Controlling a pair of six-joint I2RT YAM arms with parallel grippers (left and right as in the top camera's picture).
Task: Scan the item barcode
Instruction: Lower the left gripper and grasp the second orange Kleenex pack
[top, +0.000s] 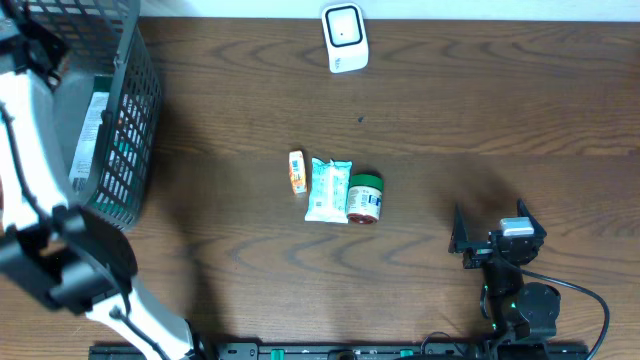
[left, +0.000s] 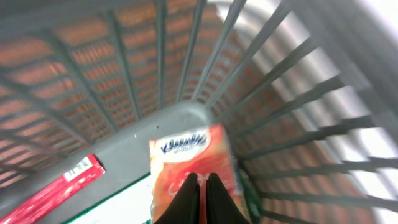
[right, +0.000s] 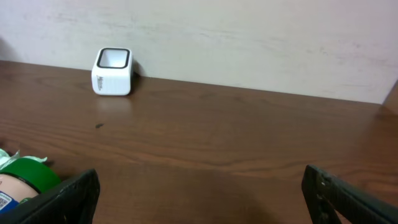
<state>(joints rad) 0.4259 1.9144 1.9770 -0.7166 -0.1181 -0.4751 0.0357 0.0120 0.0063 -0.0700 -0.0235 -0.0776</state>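
Observation:
My left gripper (left: 202, 186) reaches down inside the dark wire basket (top: 135, 95), jaws shut together. Its tips lie over an orange Kleenex tissue pack (left: 186, 152) leaning in the basket's corner. I cannot tell whether they pinch its wrapper. The white barcode scanner (top: 344, 38) stands at the table's far edge, also in the right wrist view as the scanner (right: 112, 71). My right gripper (top: 497, 235) rests low near the front right, open wide with nothing between its fingers (right: 62, 199).
In the basket (left: 280, 112) a red packet (left: 59, 186) and a white, green-edged item (left: 118, 202) lie beside the tissue pack. Mid-table are a small orange pack (top: 296, 171), a wipes pack (top: 328, 189) and a green-lidded jar (top: 364, 197).

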